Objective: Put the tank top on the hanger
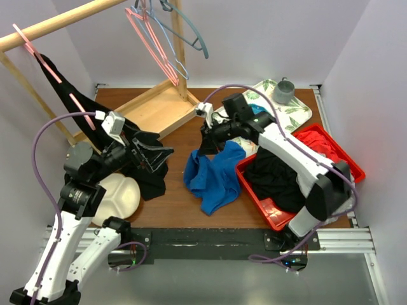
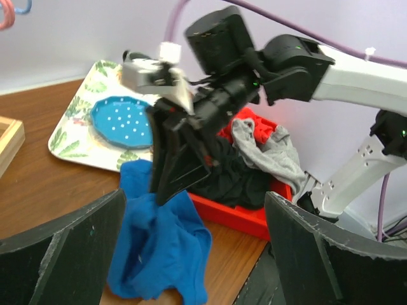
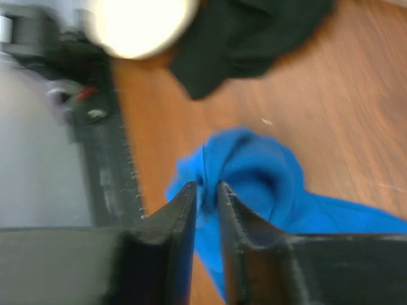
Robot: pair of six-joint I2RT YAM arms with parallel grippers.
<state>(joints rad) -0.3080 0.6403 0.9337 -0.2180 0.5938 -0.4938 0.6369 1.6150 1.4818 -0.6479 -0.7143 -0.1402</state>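
I see the brown wooden bench (image 1: 175,213) filling the middle of the overhead frame. A blue tank top (image 1: 216,178) lies crumpled at its centre, its right edge against a red bin (image 1: 270,219) on the right side. A leaf-patterned tray (image 1: 299,111) sits at the upper right. A flat wooden frame (image 1: 152,105) rests at the upper middle. At left, a black garment (image 1: 149,184) spreads beside a cream rounded lump (image 1: 117,197) at the lower left.
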